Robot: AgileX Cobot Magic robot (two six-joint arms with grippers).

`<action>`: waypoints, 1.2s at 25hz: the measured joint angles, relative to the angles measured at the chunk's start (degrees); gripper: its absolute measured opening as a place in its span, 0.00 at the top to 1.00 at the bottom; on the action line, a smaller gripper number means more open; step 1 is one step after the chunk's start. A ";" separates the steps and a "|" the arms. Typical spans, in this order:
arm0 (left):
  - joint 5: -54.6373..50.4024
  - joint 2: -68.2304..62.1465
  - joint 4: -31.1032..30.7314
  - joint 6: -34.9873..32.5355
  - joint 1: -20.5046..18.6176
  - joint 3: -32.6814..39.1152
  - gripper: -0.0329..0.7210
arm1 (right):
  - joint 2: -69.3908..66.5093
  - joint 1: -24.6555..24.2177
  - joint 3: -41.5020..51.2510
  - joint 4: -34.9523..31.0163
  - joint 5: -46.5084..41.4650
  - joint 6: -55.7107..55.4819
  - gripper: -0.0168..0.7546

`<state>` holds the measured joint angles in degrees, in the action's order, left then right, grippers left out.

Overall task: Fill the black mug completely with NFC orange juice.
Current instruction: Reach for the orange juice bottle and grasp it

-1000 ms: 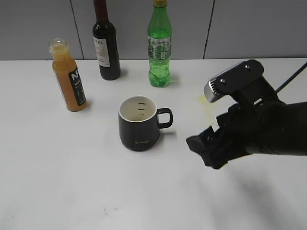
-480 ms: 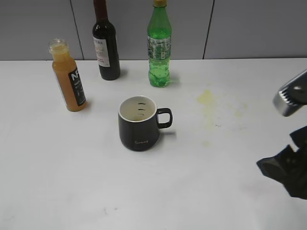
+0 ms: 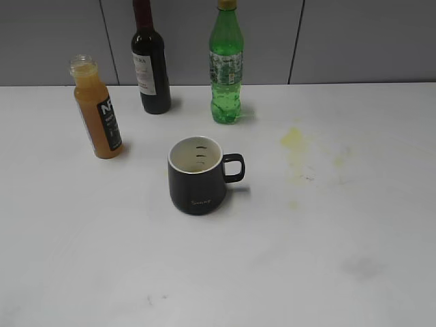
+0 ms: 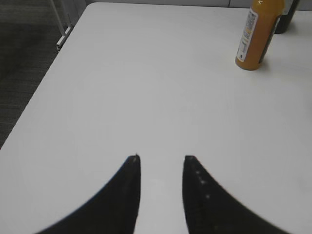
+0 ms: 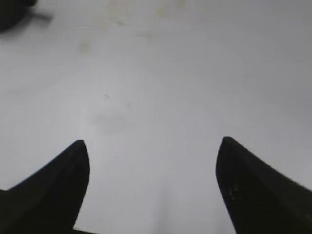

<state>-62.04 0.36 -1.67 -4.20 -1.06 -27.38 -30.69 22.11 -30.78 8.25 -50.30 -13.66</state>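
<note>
The black mug (image 3: pixel 197 176) stands upright at the middle of the white table, handle to the right, its cream inside looking empty. The orange juice bottle (image 3: pixel 97 109), uncapped and nearly full, stands at the back left; it also shows in the left wrist view (image 4: pixel 258 34) at the top right. My left gripper (image 4: pixel 161 158) is open and empty over bare table, well short of the bottle. My right gripper (image 5: pixel 152 142) is wide open and empty over bare table. Neither arm shows in the exterior view.
A dark wine bottle (image 3: pixel 150 61) and a green soda bottle (image 3: pixel 226 65) stand at the back. A yellowish stain (image 3: pixel 293 138) marks the table right of the mug. The table's left edge (image 4: pixel 44 63) drops to dark floor.
My right arm has drawn back to the right and out of the exterior view. The mug and the bottles have not moved.
</note>
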 joint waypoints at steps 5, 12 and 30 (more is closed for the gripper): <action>0.00 0.00 0.00 0.00 0.00 0.00 0.64 | 11.34 -9.35 1.56 -1.43 -3.10 0.00 0.21; 0.00 0.00 -0.05 0.00 0.00 0.00 0.64 | 25.52 -12.04 5.19 -2.75 -4.00 6.87 0.22; 0.06 0.00 0.00 0.00 -0.02 0.04 0.64 | 30.88 -13.55 7.24 -4.68 -3.94 13.25 0.29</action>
<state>-61.98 0.36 -1.67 -4.20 -1.08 -27.34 0.19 8.56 -23.54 3.57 -54.24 -0.41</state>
